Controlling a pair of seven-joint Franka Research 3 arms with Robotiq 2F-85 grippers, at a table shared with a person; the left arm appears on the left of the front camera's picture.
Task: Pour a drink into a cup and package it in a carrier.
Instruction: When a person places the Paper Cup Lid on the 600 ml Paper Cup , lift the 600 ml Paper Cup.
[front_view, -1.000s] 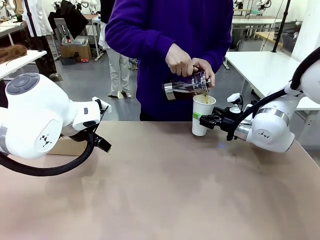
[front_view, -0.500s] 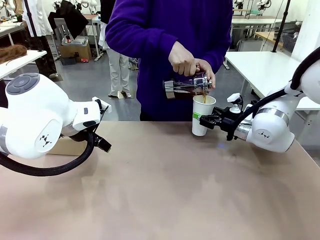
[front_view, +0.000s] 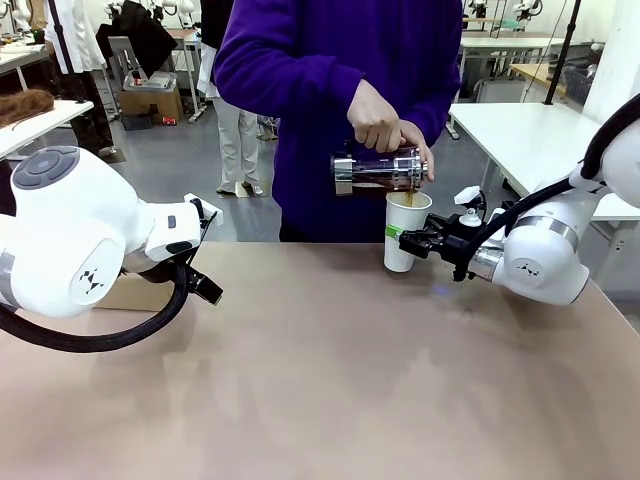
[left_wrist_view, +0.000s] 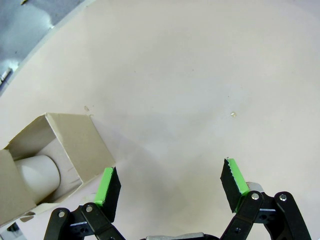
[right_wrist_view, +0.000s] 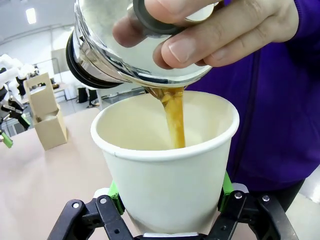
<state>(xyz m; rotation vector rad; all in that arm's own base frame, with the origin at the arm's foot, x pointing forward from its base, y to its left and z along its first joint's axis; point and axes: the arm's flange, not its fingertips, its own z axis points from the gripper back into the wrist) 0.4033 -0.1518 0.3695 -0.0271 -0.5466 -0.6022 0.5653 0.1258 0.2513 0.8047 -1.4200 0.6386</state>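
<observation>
Right gripper (front_view: 414, 240) clamped on the cup (right_wrist_view: 170, 170), just right of the tabletop's centre. We see the person's hand (front_view: 378, 118) has raised the pitcher (front_view: 378, 169) more level than a second ago. The drink (right_wrist_view: 175, 117) is streaming in, so the pour is likely ending. Left gripper (left_wrist_view: 170, 182) stands apart, empty, beside the carrier (left_wrist_view: 75, 140) at left.

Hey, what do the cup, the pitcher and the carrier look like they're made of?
The cup looks like matte white paper, given its rolled rim. The pitcher seems clear glass, since you see through it, with a shiny metal band. The carrier looks like plain brown cardboard, matte, with folded walls.
</observation>
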